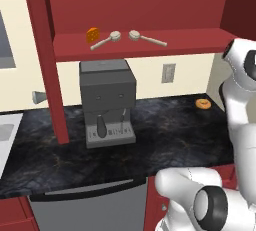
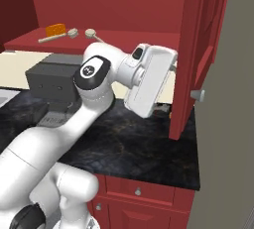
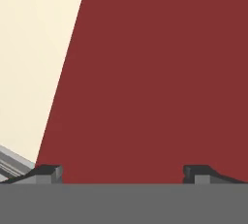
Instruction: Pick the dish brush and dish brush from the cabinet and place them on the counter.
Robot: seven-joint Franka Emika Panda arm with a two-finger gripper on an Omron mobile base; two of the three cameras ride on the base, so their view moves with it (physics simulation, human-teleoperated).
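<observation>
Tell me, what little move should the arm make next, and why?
Probably lift and turn the claw toward the cabinet shelf. Its jaws are open and empty, facing a red panel, while both dish brushes lie up there beside the orange block.

Up in the cabinet (image 1: 45,50), on its shelf (image 1: 150,45): block (image 1: 92,34) far left, then two dish brushes (image 1: 106,40) (image 1: 146,37) side by side to its right, heads close together, handles pointing apart. Down on the counter (image 1: 170,130), right under that shelf: coffee machine (image 1: 107,102), back against the wall. Well off to its right, near the wall, a donut (image 1: 203,103). Wall outlet (image 1: 168,73) between the two, higher up.
</observation>
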